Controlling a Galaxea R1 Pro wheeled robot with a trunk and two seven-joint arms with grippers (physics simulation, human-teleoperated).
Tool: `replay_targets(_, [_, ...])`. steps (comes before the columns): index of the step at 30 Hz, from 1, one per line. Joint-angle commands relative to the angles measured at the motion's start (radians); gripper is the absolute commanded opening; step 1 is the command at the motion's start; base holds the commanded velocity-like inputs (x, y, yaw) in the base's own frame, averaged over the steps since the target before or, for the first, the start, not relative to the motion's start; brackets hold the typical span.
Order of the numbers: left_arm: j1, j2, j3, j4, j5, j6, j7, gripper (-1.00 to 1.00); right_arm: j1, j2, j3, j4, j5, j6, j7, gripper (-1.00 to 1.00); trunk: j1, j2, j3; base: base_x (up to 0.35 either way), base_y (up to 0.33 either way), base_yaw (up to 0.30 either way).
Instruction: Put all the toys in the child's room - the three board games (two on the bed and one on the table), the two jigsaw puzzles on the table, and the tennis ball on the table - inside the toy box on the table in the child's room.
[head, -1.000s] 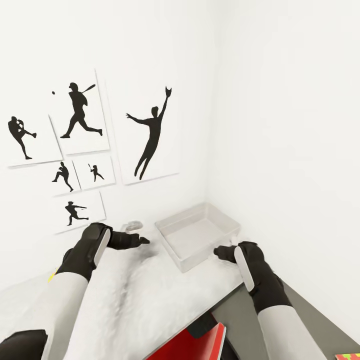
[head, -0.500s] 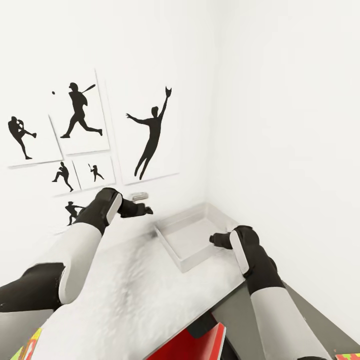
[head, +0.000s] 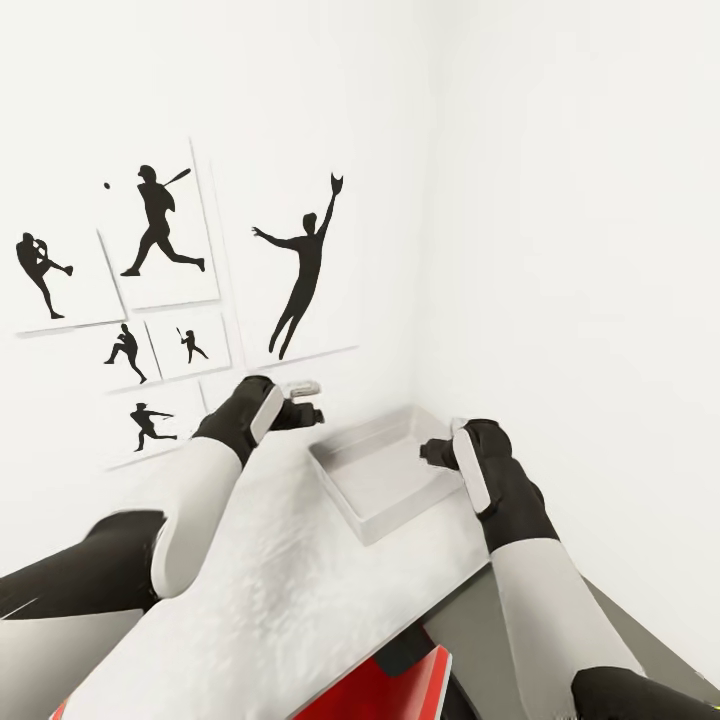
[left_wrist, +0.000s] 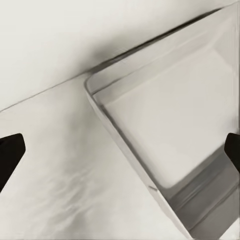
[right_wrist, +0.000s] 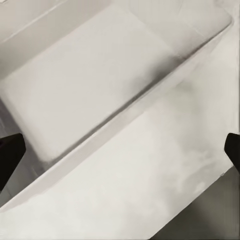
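Two tools flank the empty toy box (head: 385, 480) at the worktop (head: 270, 590) back corner — left tool (head: 305, 412) and right tool (head: 432, 452) both spread wide, holding nothing, I judge poised to grip its sides.

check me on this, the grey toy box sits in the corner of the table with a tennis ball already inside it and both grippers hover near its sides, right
Not quite: the toy box is empty. The left wrist view shows its bare floor, with no tennis ball in it. The rest holds: it sits in the corner of the table, with the left gripper and the right gripper hovering near its sides.
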Motion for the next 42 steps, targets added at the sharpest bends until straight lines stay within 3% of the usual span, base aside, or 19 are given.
replay_targets(1, [-0.001, -0.003, 0.007, 0.012, 0.02, -0.01, 0.015, 1.0, -0.008, 0.001, -0.002, 0.0, -0.011, 0.002, -0.013, 1.0, 0.001, -0.002, -0.002, 0.0, 0.0, 0.0])
replay_targets(13, [-0.002, -0.019, 0.011, 0.046, 0.041, -0.075, 0.034, 1.0, -0.069, 0.001, -0.006, 0.053, -0.013, -0.001, -0.044, 1.0, 0.001, -0.002, -0.002, 0.0, 0.0, 0.0])
replay_targets(23, [-0.002, -0.019, 0.011, 0.115, 0.041, -0.154, 0.036, 1.0, -0.076, 0.001, -0.007, 0.058, -0.016, -0.002, -0.054, 1.0, 0.001, -0.002, -0.002, 0.0, 0.0, 0.0])
replay_targets(33, [-0.002, -0.019, 0.01, 0.124, 0.042, -0.171, 0.037, 1.0, -0.075, 0.001, -0.007, 0.059, -0.018, -0.003, -0.053, 1.0, 0.001, -0.002, -0.002, 0.0, 0.0, 0.0])
replay_targets(42, [-0.002, -0.019, 0.009, 0.124, 0.04, -0.173, 0.037, 1.0, -0.075, 0.001, -0.005, 0.059, -0.072, -0.008, -0.053, 1.0, 0.001, -0.002, -0.011, 0.0, 0.0, 0.003])
